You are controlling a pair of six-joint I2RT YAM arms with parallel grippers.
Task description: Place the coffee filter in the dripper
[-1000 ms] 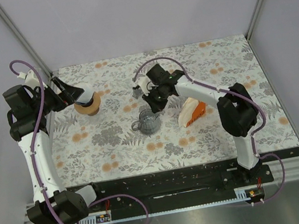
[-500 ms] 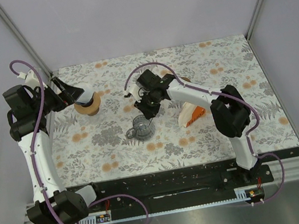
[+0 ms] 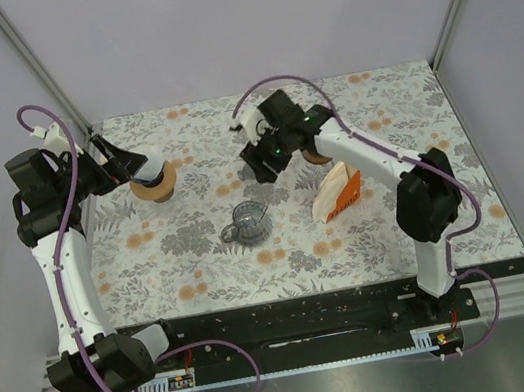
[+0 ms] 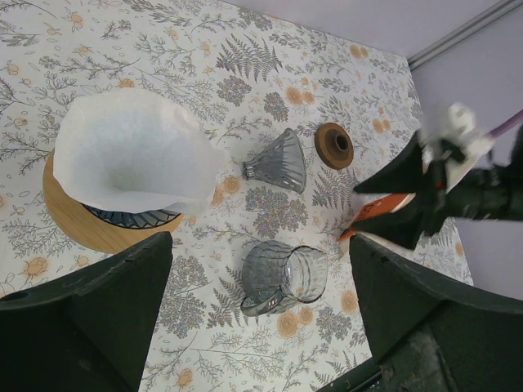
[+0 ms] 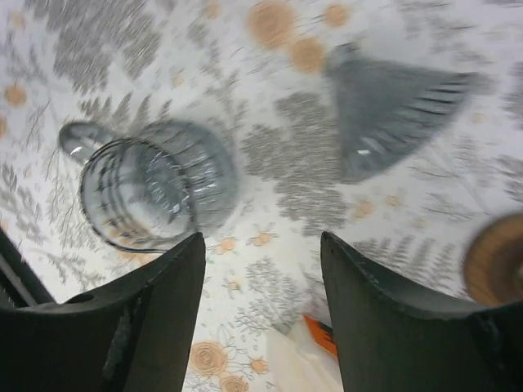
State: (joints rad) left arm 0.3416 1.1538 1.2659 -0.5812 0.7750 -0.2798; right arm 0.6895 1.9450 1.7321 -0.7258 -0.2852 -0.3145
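Filter (image 4: 131, 151) sits mouth-up in wood-collared dripper (image 4: 82, 233) at far left, just below left gripper (image 4: 261, 314), jaws wide, empty. Left arm nearer. Right gripper (image 5: 261, 314) spread, empty, well apart over mug (image 5: 147, 196) and tipped cone (image 5: 392, 106).

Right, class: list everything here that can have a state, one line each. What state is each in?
coffee filter: opened out, sitting in the dripper
wood-collared dripper: upright, holding the filter
ribbed glass cone: on its side, empty
glass jug: upright, empty
wooden disc: lying flat
left gripper: open, holding nothing
right gripper: open, holding nothing
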